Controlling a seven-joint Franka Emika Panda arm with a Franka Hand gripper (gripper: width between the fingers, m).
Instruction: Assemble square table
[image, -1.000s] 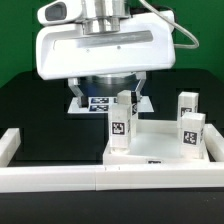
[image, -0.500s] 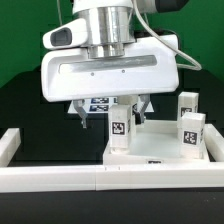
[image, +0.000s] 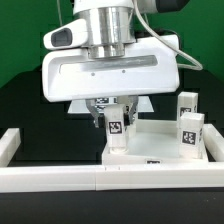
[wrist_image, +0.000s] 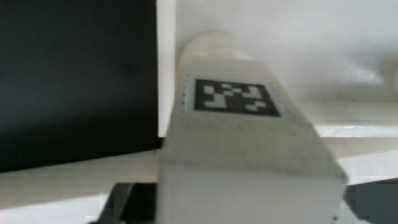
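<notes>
The white square tabletop lies flat against the front rail. A short white leg with a black-white tag stands upright on its near left corner. My gripper reaches down over this leg, one finger close against each side, shut on its upper part. In the wrist view the leg fills the space between the dark fingers, and the gripper sits at its near end. Two more tagged legs stand upright at the exterior view's right.
White border rails run along the front and the exterior view's left. The marker board lies behind the gripper, mostly hidden. The table surface is black. A small tag shows at the tabletop's front edge.
The gripper has moved down onto the standing leg, and its fingers have drawn in from wide open to close against the leg's sides.
</notes>
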